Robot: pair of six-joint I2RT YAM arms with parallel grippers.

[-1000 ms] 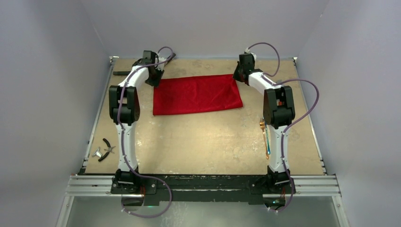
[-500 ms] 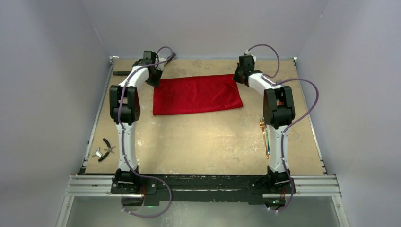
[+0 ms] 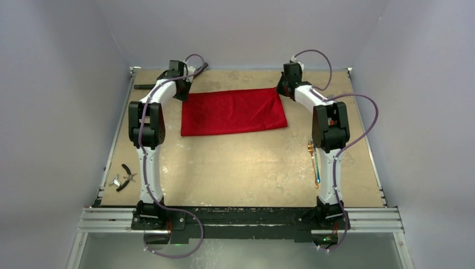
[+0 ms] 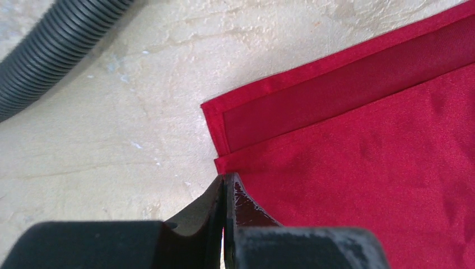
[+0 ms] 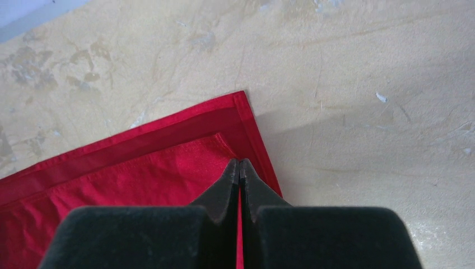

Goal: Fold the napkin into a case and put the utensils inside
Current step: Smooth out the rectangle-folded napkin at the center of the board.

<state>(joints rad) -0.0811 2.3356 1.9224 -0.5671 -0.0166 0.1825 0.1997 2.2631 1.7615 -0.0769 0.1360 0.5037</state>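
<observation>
The red napkin [image 3: 232, 112] lies folded in half, flat on the far middle of the table. My left gripper [image 3: 182, 91] is at its far left corner. In the left wrist view the jaws are closed, with the tips [image 4: 225, 178] pinching the corner of the napkin's top layer [image 4: 364, 145]. My right gripper [image 3: 283, 89] is at the far right corner. Its closed tips [image 5: 240, 163] are on the top layer's edge [image 5: 168, 168], and red cloth shows between the fingers. The utensils [image 3: 315, 162] lie by the right arm, partly hidden by it.
A black ribbed hose [image 4: 50, 50] lies beyond the napkin's left corner. Black-handled pliers and a small metal piece [image 3: 124, 177] lie at the near left edge. Grey walls enclose the table on three sides.
The left gripper has shifted slightly toward the far left. The napkin and the right arm look unchanged.
</observation>
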